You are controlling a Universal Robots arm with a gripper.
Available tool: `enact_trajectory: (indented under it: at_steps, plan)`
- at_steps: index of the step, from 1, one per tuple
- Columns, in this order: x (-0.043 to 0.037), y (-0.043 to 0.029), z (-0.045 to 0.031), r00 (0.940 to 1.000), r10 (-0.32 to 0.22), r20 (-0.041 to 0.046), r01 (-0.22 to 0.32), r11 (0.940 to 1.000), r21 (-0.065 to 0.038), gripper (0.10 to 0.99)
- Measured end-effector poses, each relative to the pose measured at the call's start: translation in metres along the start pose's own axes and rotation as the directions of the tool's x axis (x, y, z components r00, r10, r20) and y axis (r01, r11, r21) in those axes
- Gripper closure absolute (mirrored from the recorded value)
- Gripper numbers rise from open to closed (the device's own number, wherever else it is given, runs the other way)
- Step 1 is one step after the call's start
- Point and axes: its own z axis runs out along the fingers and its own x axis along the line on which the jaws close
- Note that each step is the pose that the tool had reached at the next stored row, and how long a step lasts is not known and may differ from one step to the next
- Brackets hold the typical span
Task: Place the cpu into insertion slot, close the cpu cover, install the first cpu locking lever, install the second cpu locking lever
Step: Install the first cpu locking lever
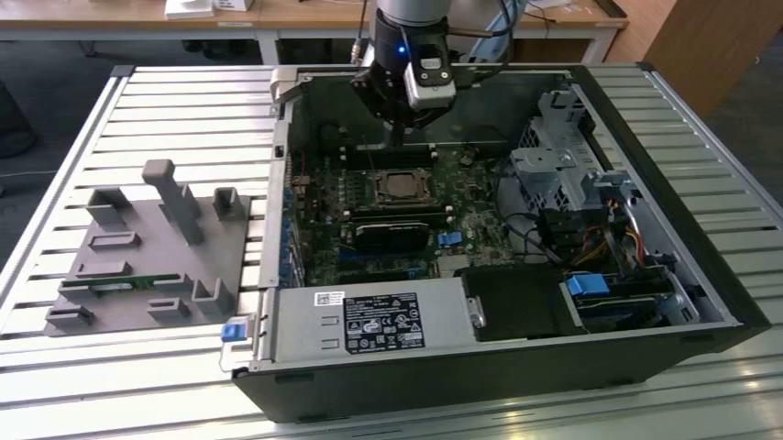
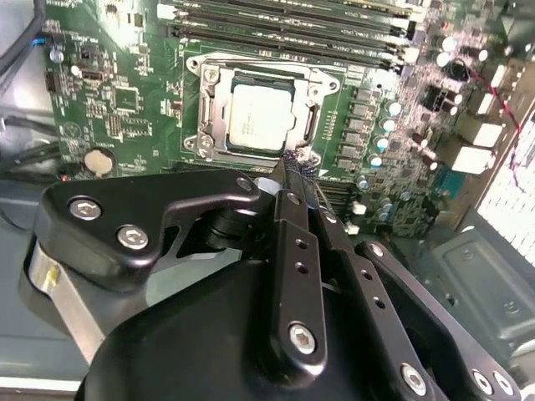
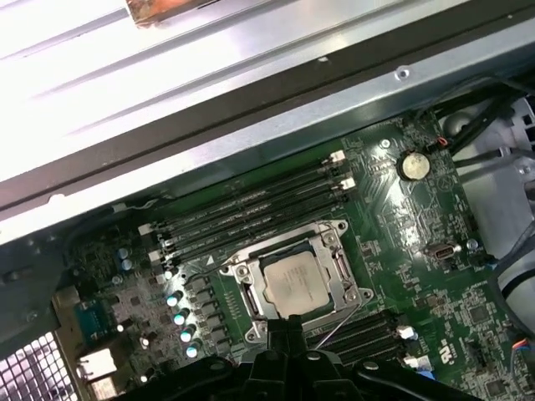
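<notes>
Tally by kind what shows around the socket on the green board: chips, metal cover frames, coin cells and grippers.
cpu: 1
cpu cover: 1
coin cell: 1
gripper: 1
Total: 4

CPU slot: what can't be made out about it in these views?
1. Second wrist view: the slot's near corner is hidden by the gripper.
2. First wrist view: the gripper covers the slot's near edge.
3. Exterior view: cpu detail is too small.
4. Levers: too thin to tell whether latched.
</notes>
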Motion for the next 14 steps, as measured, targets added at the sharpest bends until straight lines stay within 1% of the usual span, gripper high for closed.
enact_trajectory:
  at_steps: [4, 5, 10, 14]
  plan:
    - [0.0, 0.0, 0.0, 0.9986, -0.054, -0.0001, 0.054, 0.9986, 0.001, 0.98]
    - [0.0, 0.0, 0.0, 0.9962, -0.087, -0.0002, 0.087, 0.9962, 0.002, 0.98]
    - [0.0, 0.0, 0.0, 0.9907, -0.136, -0.0004, 0.136, 0.9907, 0.003, 0.98]
    - [0.0, 0.0, 0.0, 0.9881, -0.154, -0.0004, 0.154, 0.988, 0.003, 0.98]
